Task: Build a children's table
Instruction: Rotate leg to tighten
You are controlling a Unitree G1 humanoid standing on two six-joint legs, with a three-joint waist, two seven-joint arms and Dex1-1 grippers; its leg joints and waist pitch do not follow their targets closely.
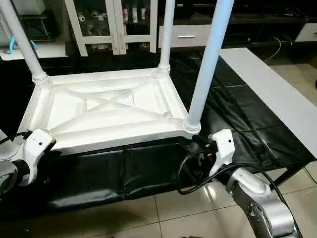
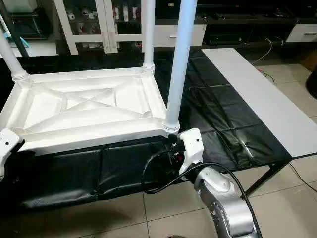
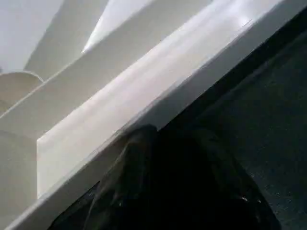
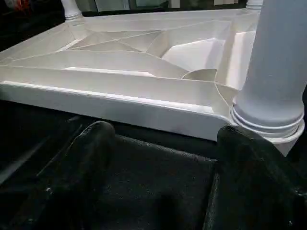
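Tabletop [image 1: 106, 106] lay upside down on the black sheet [image 1: 237, 114], ribbed X underside up, w/ three legs [image 1: 210, 64] standing upright in corner sockets: far left, far right, near right. Near-left leg was mostly out of view. My right gripper [image 4: 163, 158] sat just beside the near-right corner, fingers [image 4: 91, 143] spread wide, nothing between them. My left gripper [image 3: 163, 158] was at the near-left edge, dark fingers up against the rim; couldn't tell if it gripped.

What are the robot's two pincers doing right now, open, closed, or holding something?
Left pincer: cannot be told, at the tabletop's near edge.
Right pincer: open, holding nothing, near the leg at the corner.
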